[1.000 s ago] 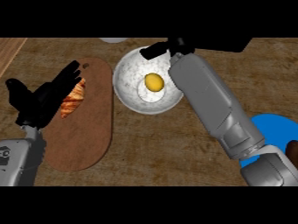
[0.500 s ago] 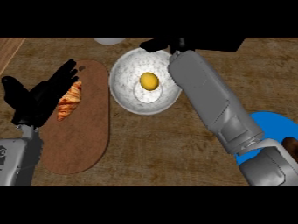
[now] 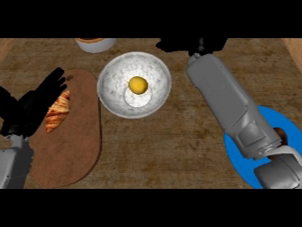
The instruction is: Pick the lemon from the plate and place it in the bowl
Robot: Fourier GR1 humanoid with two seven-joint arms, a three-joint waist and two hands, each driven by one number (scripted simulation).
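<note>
Yellow lemon (image 3: 137, 84) sits in the speckled grey-white dish (image 3: 114, 84) at desk centre, untouched. Right robot hand (image 3: 191, 44) is at the top edge, up and right of the dish, cut off by the frame, so cannot tell whether its fingers are spread or curled; it is not on the lemon. Left robot hand (image 3: 28, 106) rests at the left, fingers straight and spread, empty, over the brown oval board (image 3: 71, 150). Croissant (image 3: 58, 111) lies on that board just beside the hand. Blue plate (image 3: 298, 142) lower right, partly hidden under the right forearm. White cup (image 3: 95, 44) at top edge, above the dish. Brown wooden desk (image 3: 172, 146).
</note>
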